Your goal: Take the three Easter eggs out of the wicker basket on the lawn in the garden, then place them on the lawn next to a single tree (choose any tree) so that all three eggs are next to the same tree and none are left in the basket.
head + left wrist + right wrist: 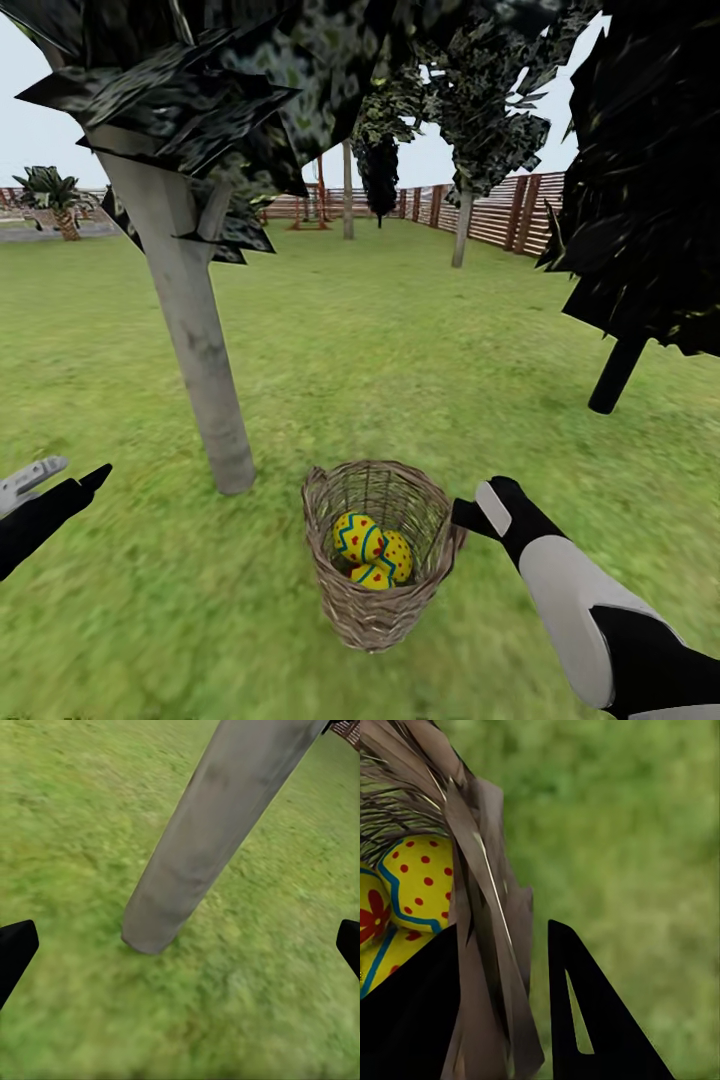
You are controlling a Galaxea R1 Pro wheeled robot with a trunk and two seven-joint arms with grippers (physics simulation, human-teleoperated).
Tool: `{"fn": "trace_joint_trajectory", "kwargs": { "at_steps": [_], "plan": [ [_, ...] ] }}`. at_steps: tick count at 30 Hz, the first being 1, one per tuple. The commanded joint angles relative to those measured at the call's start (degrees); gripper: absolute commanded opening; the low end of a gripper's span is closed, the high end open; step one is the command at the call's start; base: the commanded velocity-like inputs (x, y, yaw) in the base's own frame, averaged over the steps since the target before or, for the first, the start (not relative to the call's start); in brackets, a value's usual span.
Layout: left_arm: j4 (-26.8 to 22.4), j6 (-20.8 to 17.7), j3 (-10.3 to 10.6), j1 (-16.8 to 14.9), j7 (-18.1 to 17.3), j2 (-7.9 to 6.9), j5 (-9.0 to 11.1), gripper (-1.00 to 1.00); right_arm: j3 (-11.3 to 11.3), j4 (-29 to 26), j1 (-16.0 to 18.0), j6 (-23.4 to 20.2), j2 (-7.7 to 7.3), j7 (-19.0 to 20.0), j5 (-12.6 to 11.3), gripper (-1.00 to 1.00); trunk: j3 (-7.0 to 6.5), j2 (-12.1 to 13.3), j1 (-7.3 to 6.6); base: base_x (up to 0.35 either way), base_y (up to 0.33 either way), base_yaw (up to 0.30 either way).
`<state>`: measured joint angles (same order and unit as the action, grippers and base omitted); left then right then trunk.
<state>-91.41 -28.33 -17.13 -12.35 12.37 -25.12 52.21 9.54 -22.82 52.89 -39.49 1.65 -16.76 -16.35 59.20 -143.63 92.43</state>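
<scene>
Hard to make out in full: the three Easter eggs (371,554), packed together deep in the wicker basket (380,610), one half covered by the other two, partly screened by the weave in the right wrist view. Cut off at the frame edge: the crown of the tree (190,330), pale grey trunk rising from the lawn (400,340) just left of and behind the basket. Off to the right, a black-trunked tree (640,230) with near-black foliage; farther back, more pale trunks and a brown slat fence (500,210) along the garden's edge. Right gripper (502,967) at the basket's right rim, fingers spread, one dark finger inside and the other outside, the wicker wall standing between them, nothing clamped; whether the fingers touch the wicker cannot be told. Right forearm reaching in from the lower right, angled up toward the rim. Left gripper (180,945) low at the left, well apart from the basket, fingers wide apart and empty, pointed at the trunk's base above bare grass.
</scene>
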Motion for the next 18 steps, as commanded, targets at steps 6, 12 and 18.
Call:
{"fn": "trace_joint_trajectory", "kwargs": {
  "at_steps": [6,12,18],
  "plan": [
    [-0.1,-0.2,0.0,0.0,0.5,-0.02,0.6,1.0,0.0,3.4,-0.1,3.2,0.0,-0.5,1.8,-1.0,0.31,0.0,0.04,0.0,0.0,0.0],
    [-0.1,-0.2,0.0,0.0,0.5,-0.02,0.6,1.0,0.0,3.5,-0.1,3.2,0.04,-0.5,1.8,1.0,0.31,0.0,0.04,0.0,0.0,0.0],
    [-0.2,-0.2,0.0,0.0,0.4,-0.02,0.6,1.0,0.0,3.7,-0.1,3.2,0.11,-0.5,1.8,1.0,0.31,0.0,0.04,0.0,0.0,0.0]
  ]
}}
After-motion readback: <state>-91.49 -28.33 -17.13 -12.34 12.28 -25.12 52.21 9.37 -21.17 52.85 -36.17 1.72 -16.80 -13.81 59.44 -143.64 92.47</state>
